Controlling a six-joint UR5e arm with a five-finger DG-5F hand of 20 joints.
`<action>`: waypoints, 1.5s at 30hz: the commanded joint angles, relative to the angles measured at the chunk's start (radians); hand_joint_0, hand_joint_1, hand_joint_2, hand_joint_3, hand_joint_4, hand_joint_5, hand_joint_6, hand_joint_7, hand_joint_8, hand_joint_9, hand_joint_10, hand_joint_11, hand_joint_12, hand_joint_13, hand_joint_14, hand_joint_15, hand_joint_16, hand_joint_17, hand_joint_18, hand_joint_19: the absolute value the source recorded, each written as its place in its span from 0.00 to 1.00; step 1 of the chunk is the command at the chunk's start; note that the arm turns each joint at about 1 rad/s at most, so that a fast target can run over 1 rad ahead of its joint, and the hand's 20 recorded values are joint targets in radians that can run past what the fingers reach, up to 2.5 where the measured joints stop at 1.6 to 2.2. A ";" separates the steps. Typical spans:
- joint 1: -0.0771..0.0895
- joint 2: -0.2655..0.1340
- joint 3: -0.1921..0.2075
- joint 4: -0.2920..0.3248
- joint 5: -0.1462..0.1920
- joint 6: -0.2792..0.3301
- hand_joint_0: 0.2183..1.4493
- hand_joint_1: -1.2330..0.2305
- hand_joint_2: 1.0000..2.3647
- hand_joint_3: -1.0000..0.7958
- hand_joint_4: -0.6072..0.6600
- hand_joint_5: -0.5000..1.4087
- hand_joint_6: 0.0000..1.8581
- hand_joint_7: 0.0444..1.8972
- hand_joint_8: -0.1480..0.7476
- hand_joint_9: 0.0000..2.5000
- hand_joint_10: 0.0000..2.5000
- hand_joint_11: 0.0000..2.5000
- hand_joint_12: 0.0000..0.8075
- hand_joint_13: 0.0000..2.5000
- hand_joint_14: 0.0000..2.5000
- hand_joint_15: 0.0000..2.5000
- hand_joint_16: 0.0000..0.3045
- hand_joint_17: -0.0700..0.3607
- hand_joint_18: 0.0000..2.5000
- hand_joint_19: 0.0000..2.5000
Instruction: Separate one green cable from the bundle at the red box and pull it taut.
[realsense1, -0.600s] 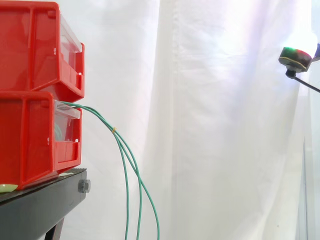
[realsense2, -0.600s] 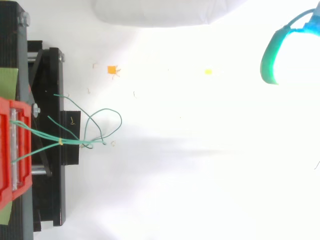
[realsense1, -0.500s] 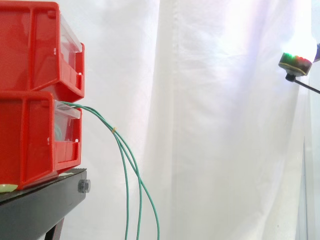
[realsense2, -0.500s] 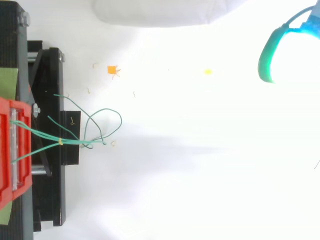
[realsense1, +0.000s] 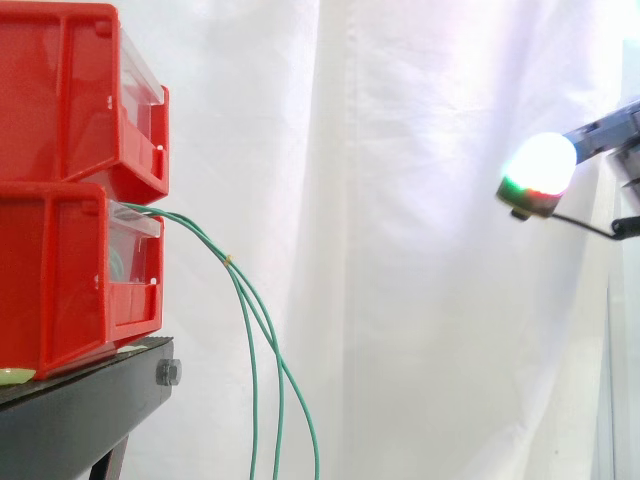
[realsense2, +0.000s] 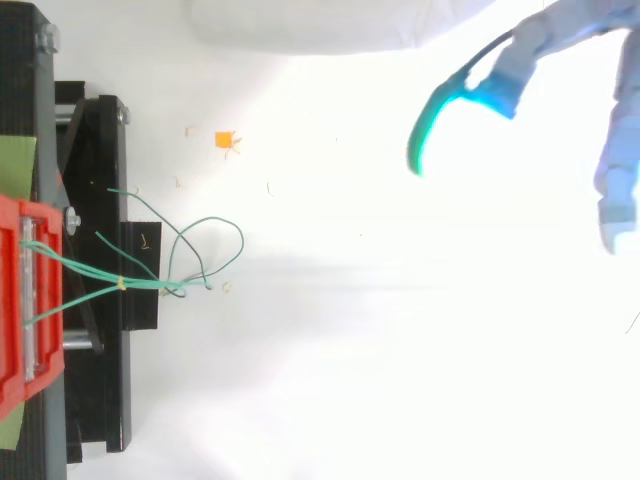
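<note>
The hand (realsense2: 500, 85) is hovering well apart from the red box (realsense1: 60, 280), its fingers (realsense2: 617, 190) splayed loosely and holding nothing. The green cables (realsense1: 252, 340) are hanging off the box's front, bound by a yellow band (realsense1: 228, 259) and crossing in a loop further down. Here's the risk: those spread fingers could be raking in two strands, or snagging the loop and dragging the whole bundle along.
</note>
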 joint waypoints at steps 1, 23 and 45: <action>-0.004 -0.088 0.114 -0.036 -0.054 -0.045 0.10 0.49 0.00 0.28 0.65 0.14 0.27 0.33 0.63 0.60 0.00 0.15 0.70 0.63 0.01 0.22 0.27 0.59 0.88 0.06; -0.010 -0.223 0.243 0.056 -0.104 -0.370 0.11 0.48 0.00 0.28 0.66 0.14 0.27 0.33 0.62 0.62 0.00 0.15 0.69 0.64 0.01 0.25 0.26 0.58 0.86 0.05; -0.053 -0.363 0.355 0.211 -0.213 -0.212 0.10 0.48 0.00 0.28 0.68 0.15 0.27 0.33 0.64 0.63 0.00 0.14 0.74 0.65 0.01 0.21 0.27 0.60 0.92 0.00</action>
